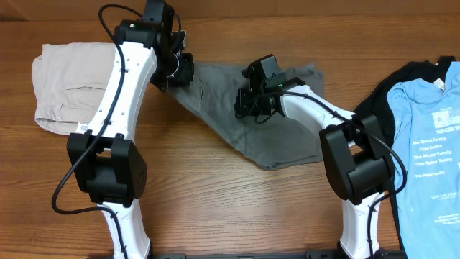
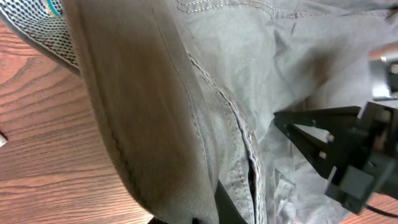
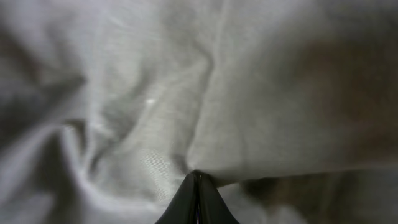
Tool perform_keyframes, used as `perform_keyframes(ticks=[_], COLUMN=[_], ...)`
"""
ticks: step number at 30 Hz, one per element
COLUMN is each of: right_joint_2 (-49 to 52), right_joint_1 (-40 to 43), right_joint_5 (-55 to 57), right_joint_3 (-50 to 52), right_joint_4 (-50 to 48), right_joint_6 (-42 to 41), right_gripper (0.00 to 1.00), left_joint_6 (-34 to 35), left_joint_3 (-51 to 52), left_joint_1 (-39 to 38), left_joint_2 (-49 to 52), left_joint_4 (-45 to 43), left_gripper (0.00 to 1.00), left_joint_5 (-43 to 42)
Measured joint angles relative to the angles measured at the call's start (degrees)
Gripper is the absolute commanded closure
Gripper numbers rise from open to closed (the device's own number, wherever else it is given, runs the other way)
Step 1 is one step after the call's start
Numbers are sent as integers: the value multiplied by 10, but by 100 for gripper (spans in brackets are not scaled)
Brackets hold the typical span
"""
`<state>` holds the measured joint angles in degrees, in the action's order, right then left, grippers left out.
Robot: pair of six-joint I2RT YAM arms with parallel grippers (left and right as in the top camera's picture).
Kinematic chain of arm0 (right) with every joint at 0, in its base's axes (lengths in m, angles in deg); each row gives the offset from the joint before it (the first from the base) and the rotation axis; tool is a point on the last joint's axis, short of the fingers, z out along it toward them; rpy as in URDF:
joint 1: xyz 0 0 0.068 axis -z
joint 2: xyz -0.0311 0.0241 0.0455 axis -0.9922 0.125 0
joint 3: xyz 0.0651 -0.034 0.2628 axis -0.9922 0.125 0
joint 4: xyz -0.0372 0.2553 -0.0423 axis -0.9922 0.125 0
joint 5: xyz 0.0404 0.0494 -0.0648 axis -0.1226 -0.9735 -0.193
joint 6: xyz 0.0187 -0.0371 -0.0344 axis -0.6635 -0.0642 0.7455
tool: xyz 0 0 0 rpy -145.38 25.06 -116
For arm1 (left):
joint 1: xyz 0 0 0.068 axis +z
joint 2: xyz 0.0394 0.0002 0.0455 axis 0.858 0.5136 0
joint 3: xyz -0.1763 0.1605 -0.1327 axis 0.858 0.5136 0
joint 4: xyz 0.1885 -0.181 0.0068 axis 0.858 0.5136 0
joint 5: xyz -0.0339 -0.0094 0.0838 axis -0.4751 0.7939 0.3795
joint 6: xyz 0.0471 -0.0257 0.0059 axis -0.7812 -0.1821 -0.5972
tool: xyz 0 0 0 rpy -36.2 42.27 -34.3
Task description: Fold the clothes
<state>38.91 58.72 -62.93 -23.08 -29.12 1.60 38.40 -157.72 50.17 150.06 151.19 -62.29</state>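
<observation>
Grey shorts [image 1: 230,129] are lying diagonally between both arms. The right gripper [image 3: 198,177] is pinching their cloth, while the left gripper [image 1: 178,68] is sitting at the upper-left corner — grip impossible to tell.

Bare brown wooden table [image 1: 237,208] lies open at 6 o'clock of the medium-grey cotton shorts [image 1: 215,115]. Folded beige shorts [image 1: 65,86] crowd 9 o'clock; a light blue printed T-shirt [image 1: 428,144] over a black garment [image 1: 384,93] crowds 3 o'clock.

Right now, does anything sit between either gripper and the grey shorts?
Nothing visible does. The right gripper is pinched shut on a fold of the grey shorts. The left gripper is at their edge, with cloth draped over it. The beige shorts and blue T-shirt lie off to the sides.
</observation>
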Motion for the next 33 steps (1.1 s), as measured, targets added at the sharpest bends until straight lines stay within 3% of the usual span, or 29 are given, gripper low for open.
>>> perform_keyframes(ticks=[16, 27, 33], right_joint_2=[25, 25, 87], right_joint_1=[5, 7, 0], right_joint_5=[-21, 8, 7], right_joint_3=[-46, -63, -64], right_joint_4=[11, -68, -113], right_joint_6=[0, -5, -14], right_gripper=[96, 96, 93], left_joint_6=[-31, -39, -39], left_joint_3=[-2, -2, -2], left_joint_1=[-9, -9, -9], left_joint_2=[-1, -1, -1], left_joint_4=[15, 21, 21], left_gripper=[92, 91, 91], left_joint_5=[8, 11, 11])
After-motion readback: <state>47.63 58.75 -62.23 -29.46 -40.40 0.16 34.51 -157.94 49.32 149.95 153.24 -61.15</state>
